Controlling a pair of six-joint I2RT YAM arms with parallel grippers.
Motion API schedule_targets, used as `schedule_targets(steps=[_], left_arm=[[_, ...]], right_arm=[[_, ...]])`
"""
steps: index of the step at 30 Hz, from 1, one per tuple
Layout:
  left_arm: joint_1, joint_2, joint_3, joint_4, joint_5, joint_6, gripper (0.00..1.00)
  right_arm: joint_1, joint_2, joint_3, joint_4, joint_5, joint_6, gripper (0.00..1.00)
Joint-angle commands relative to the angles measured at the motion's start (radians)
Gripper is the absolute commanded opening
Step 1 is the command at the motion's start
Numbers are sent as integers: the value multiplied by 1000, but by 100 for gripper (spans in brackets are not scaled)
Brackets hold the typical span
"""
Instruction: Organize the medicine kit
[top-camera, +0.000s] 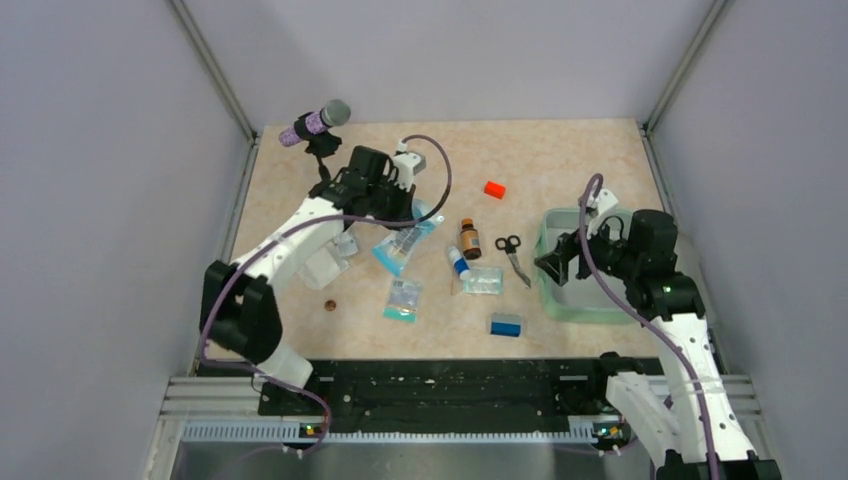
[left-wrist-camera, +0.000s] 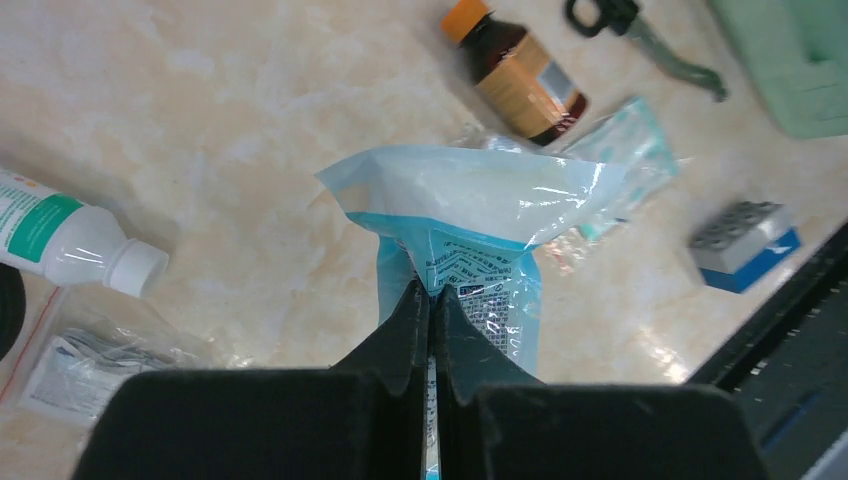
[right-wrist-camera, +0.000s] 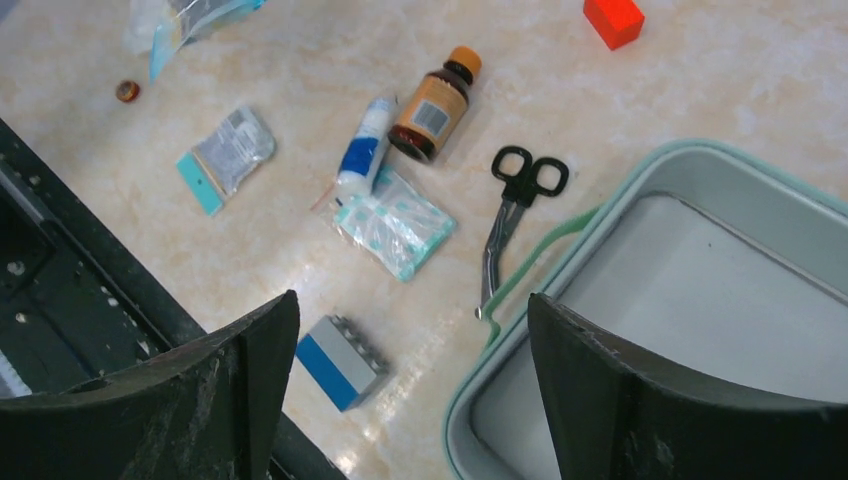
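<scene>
My left gripper (left-wrist-camera: 432, 292) is shut on the far end of a blue-and-white sealed packet (left-wrist-camera: 470, 200), which bulges up in front of the fingers; from above the packet (top-camera: 407, 243) lies left of centre. The medicine kit (top-camera: 556, 305), a pale mint-green case, stands open at the right. In the right wrist view, part of its grey inside and its rim (right-wrist-camera: 520, 330) show. My right gripper (right-wrist-camera: 410, 300) hangs open over the kit's left edge, with nothing between its fingers.
Between the arms lie a brown bottle (top-camera: 469, 240), black-handled scissors (top-camera: 512, 255), a white-and-blue tube (top-camera: 458, 263), a clear pouch (top-camera: 482, 282), a small packet (top-camera: 403, 298) and a blue-grey block (top-camera: 506, 325). An orange-red block (top-camera: 494, 190) sits farther back. A white bottle (left-wrist-camera: 70, 240) lies by the left gripper.
</scene>
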Motion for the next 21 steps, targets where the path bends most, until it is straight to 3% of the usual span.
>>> schedule_targets(steps=[1,11,21], left_arm=[[-1,-171,-104,122,113,-177,0],[1,-248,-68,154,267,-351,0],[24,-169,-11,233,275,-642,0]], right_arm=[[-1,65,10,279,-84,249,84],[181,351,179,498,-137,510,88],[317,608,344,582,-183,609,87]])
